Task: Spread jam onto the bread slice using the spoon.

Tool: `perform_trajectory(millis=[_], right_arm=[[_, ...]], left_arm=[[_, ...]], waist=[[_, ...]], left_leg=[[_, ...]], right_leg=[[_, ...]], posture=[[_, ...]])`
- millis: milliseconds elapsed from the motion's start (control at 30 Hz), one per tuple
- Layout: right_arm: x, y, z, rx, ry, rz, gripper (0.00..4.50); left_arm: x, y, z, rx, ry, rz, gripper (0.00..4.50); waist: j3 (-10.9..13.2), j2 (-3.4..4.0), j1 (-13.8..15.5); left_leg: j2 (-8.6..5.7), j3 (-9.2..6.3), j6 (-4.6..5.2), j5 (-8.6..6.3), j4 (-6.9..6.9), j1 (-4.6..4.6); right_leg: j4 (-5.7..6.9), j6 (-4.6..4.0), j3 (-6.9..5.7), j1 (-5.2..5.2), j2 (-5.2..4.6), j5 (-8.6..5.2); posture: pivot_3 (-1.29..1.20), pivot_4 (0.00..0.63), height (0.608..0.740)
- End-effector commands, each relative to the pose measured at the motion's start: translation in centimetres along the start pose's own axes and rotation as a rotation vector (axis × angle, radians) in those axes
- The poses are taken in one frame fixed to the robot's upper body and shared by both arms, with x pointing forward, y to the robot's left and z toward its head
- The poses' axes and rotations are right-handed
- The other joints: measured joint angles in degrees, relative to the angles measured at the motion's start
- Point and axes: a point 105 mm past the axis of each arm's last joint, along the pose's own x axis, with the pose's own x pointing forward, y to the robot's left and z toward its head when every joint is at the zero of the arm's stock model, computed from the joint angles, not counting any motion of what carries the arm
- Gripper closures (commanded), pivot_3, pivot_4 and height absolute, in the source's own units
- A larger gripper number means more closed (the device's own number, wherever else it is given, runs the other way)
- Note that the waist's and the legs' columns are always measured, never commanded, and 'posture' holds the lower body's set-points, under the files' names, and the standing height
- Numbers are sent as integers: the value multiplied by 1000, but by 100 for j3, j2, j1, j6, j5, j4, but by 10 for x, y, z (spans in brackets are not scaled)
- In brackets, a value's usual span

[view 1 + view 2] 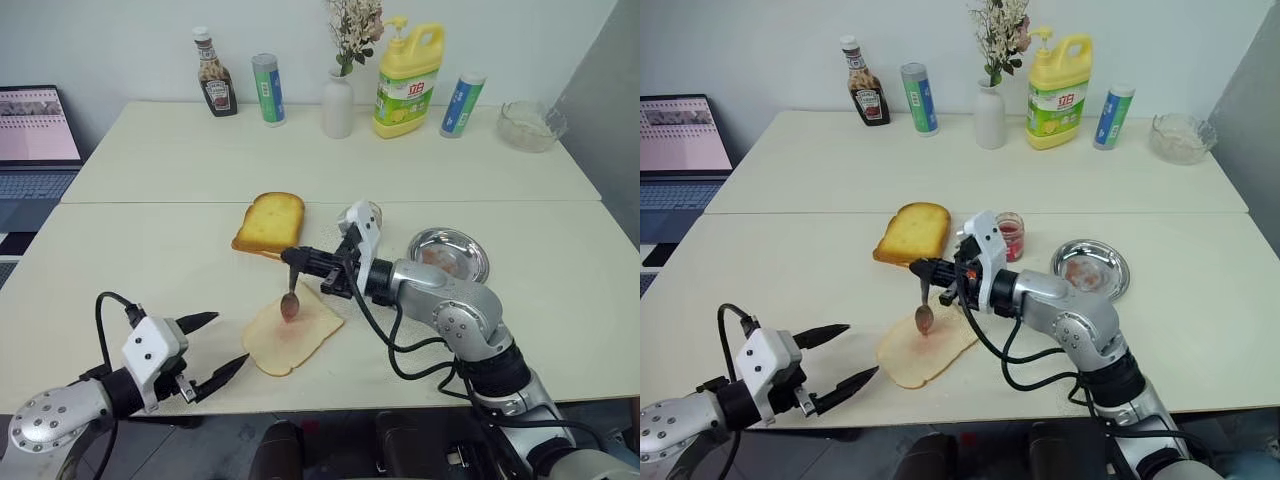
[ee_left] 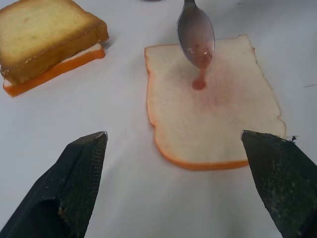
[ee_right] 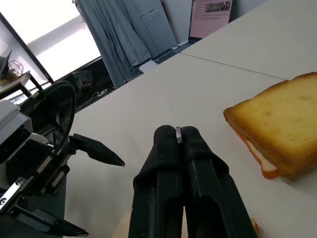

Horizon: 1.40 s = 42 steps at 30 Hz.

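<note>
bread slice (image 1: 292, 333): I see pale cream, pinkish-red smear
spoon (image 1: 289, 301): shiny silver, red-tipped
toasted slice (image 1: 270, 222): golden-brown
fingers (image 1: 222, 374): black
counter (image 1: 150, 250): cream
soap bottle (image 1: 408, 80): yellow

Two cream tables (image 1: 150, 250) pushed together (seam visible), white wall (image 1: 120, 40), bright window (image 3: 59, 44)

head pair overhead, wrists close, bread slice (image 2: 213, 114) shared

Both arms are sporting silver metal shells with white wrist blocks, the left gripper (image 1: 210, 352) and right gripper (image 1: 292, 257) wearing pointy black fingers, black cables looping alongside.
</note>
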Motion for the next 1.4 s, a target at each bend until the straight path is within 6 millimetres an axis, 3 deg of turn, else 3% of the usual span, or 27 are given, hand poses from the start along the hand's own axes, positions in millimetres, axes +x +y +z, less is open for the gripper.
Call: perform_trajectory(millis=[33, 533, 900, 1000, 1200, 1400], right_arm=[[-1, 18, 12, -125, -51, 78, 4483], [-5, 37, 25, -244, -181, 225, 4483], [-8, 22, 16, -120, -174, 174, 4483], [-9, 13, 9, -43, -164, 129, 4483], [-14, -14, -2, 276, -180, -18, 4483], [-18, -29, -10, 435, -182, -92, 4483]], left_arm=[[1, -2, 5, 21, -12, -6, 0], [3, -4, 1, 25, -11, -17, 0], [4, -3, 0, 32, -10, -18, 0], [4, -1, -1, 37, -10, -15, 0], [8, 0, 5, 110, -19, -58, 0], [8, 22, 22, 195, -66, -50, 0]], waist=[[0, 0, -2], [-3, -5, 0], [-12, -20, 1], [-15, -24, 0], [-24, -38, 4], [-25, -40, 7]], left_leg=[[1, 0, 0, 0, 0, 0], [0, -1, 0, 0, 1, 2], [0, -1, 0, 0, 2, 4], [0, -2, 0, 0, 2, 5], [-1, -3, -1, 0, 3, 5], [-1, -3, -1, 1, 3, 6]], right_leg=[[0, 0, 0, 0, 0, 0], [2, 0, -1, 1, 0, 0], [4, -1, -2, 3, -2, 1], [4, -1, -1, 3, -2, 1], [5, -1, -2, 5, -2, 1], [5, -2, -3, 7, 0, 2]], posture=[[0, 150, 740], [0, 150, 740], [0, 150, 740], [0, 150, 740], [0, 150, 740], [0, 150, 740]])
